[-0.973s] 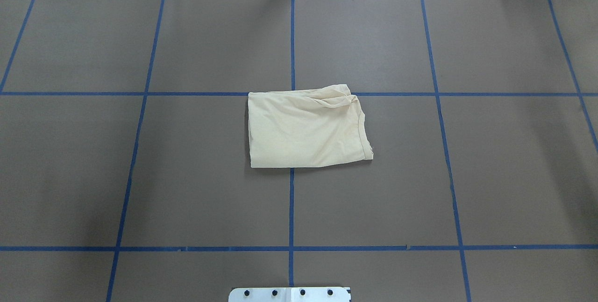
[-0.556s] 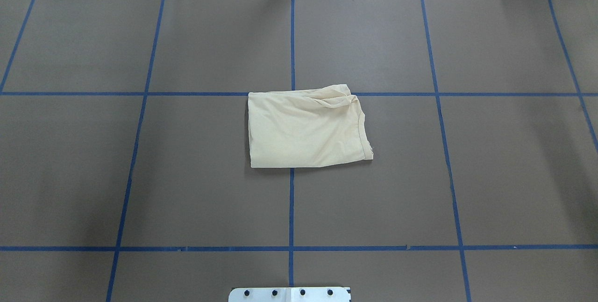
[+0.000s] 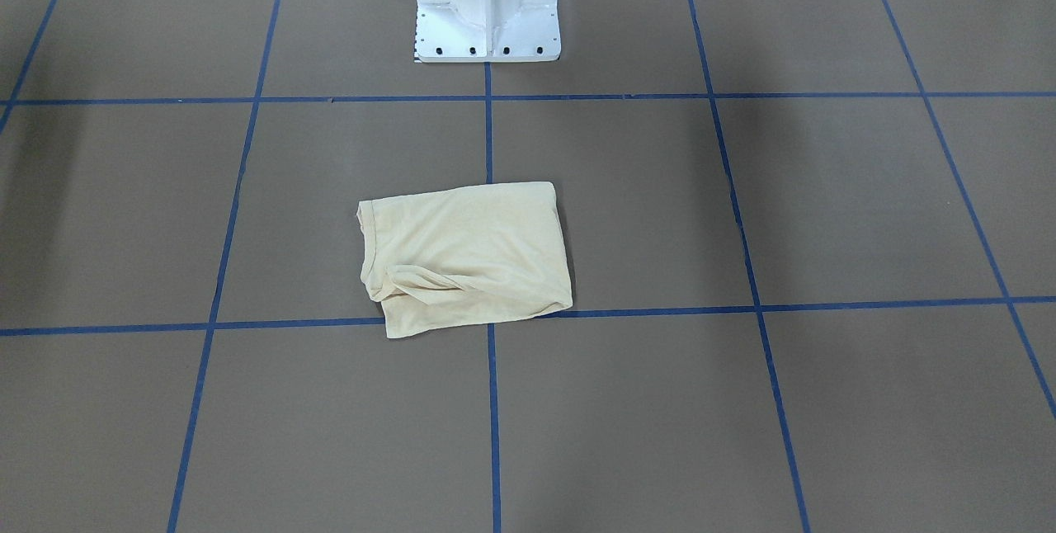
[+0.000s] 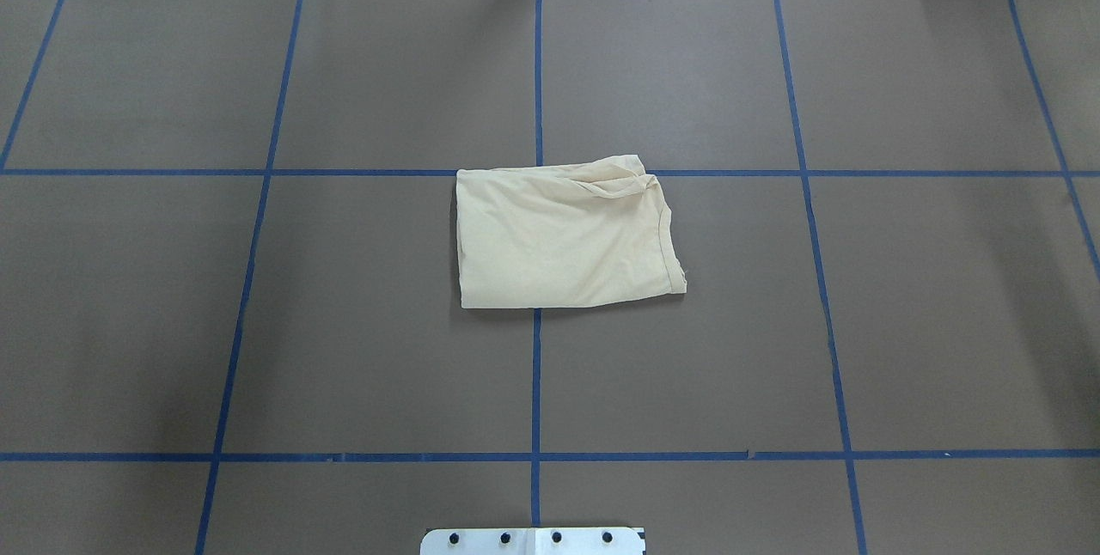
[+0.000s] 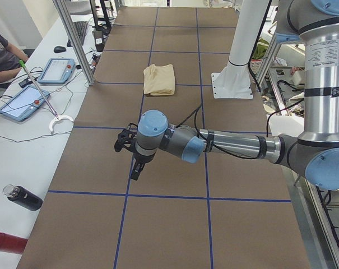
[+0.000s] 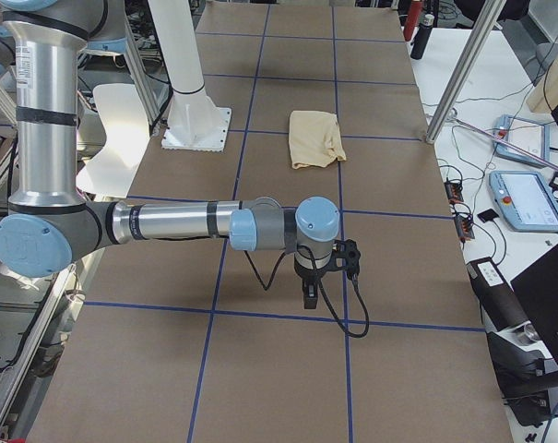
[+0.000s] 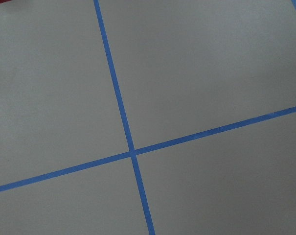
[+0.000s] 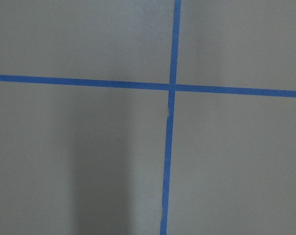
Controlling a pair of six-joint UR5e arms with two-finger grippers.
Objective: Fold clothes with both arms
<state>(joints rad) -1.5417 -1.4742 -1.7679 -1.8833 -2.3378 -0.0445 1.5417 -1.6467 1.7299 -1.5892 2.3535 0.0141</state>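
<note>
Brown blue-taped table [image 4: 344, 323] under folded T-shirt [image 4: 563, 237]

Left arm [image 5: 231, 147] and right arm [image 6: 168, 221]: silver tubes, grey joints, light-blue caps, black cable [image 6: 356, 314] trailing behind the jaws, plus a white bolted pedestal [image 3: 487, 13].

We log a brown tabletop [image 4: 387, 65] gridded with blue tape [image 4: 536, 366], evenly lit. Beside it, a white bench [image 5: 12, 151] carries two teach pendants [image 5: 58, 71] and a black bottle [image 5: 23, 197]. An aluminium post [image 5: 73, 39] rises at the tabletop's edge.
</note>
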